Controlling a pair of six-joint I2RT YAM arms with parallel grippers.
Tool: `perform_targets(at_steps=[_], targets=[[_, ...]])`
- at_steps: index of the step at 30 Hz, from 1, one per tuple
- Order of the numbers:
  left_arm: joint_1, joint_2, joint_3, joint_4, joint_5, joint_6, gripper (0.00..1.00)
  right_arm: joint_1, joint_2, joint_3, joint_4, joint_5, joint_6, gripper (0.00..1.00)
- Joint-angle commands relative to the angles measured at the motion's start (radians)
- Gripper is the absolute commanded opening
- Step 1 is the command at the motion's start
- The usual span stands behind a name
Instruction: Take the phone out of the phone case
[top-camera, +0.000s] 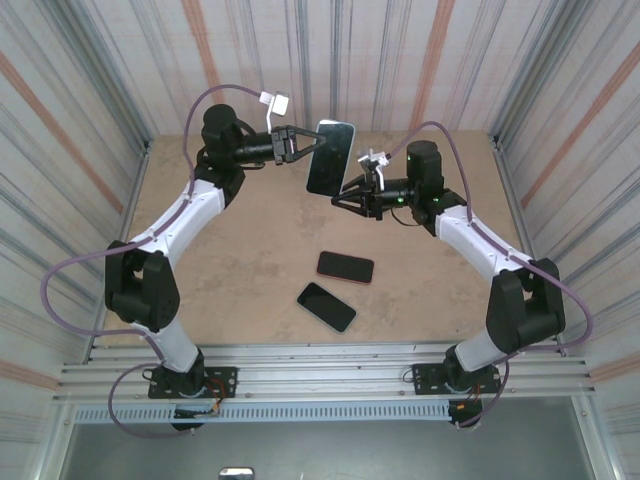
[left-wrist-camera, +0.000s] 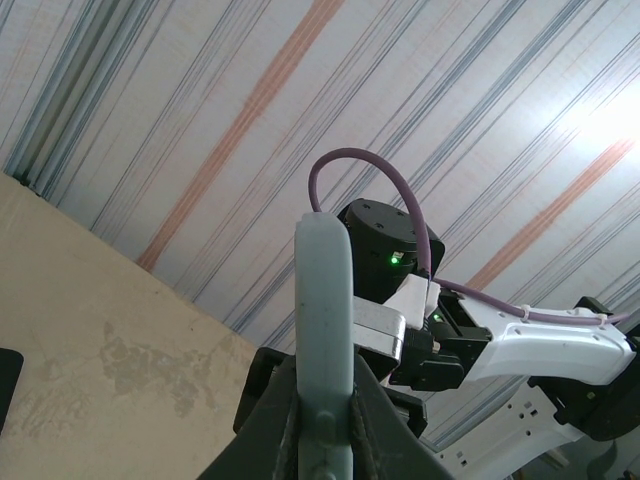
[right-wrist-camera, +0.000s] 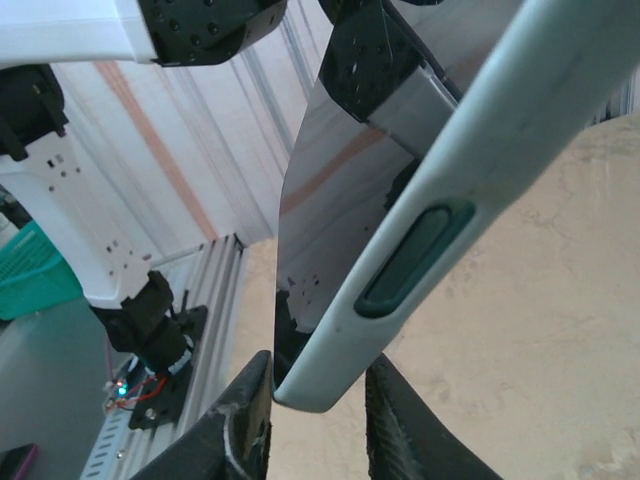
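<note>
- Grey phone case (top-camera: 331, 157) with the phone (right-wrist-camera: 320, 210) inside is up in the air above the counter (top-camera: 250, 250) — pinched by the closed left tool (top-camera: 306, 143).
- Right tool (right-wrist-camera: 318, 425) straddles its lower corner — whether the fingers press it, I cannot tell.
- Two dark handsets (top-camera: 345, 267) lie flat on the counter.

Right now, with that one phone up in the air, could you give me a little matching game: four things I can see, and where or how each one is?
Things:
1. left gripper
2. right gripper
3. phone in its pale case
4. dark phone with a reddish edge

States:
A. lying flat on the table
B. held up in the air between the two arms
C. clamped shut on the case's edge
D. fingers apart on either side of the case's corner

Pairs: 1-C, 2-D, 3-B, 4-A
</note>
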Motion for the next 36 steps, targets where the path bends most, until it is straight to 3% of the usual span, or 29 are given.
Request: perform_targets(at_steps=[1,9,13,19,28,32,36], targets=[[0.004,-0.006,0.041,0.046,0.022,0.000,0.00,0.006,0.019,0.038,0.025,-0.039,0.025,0.24],[0.004,0.004,0.044,0.053,0.029,-0.053,0.00,0.006,0.037,0.065,-0.049,-0.046,-0.036,0.14],[0.004,0.014,0.062,0.030,0.043,-0.113,0.00,0.022,0.026,0.094,-0.219,0.042,-0.201,0.14],[0.004,0.006,0.037,0.060,0.036,-0.188,0.00,0.019,0.010,0.090,-0.239,0.160,-0.251,0.12],[-0.008,0.009,0.019,0.122,0.024,-0.276,0.00,0.004,-0.001,0.080,-0.145,0.236,-0.197,0.11],[-0.012,0.002,0.019,0.062,0.015,-0.215,0.00,-0.001,-0.008,0.069,-0.066,0.170,-0.124,0.14],[-0.013,0.000,0.017,0.041,0.002,-0.176,0.00,-0.004,-0.024,0.029,0.072,0.115,-0.006,0.23]])
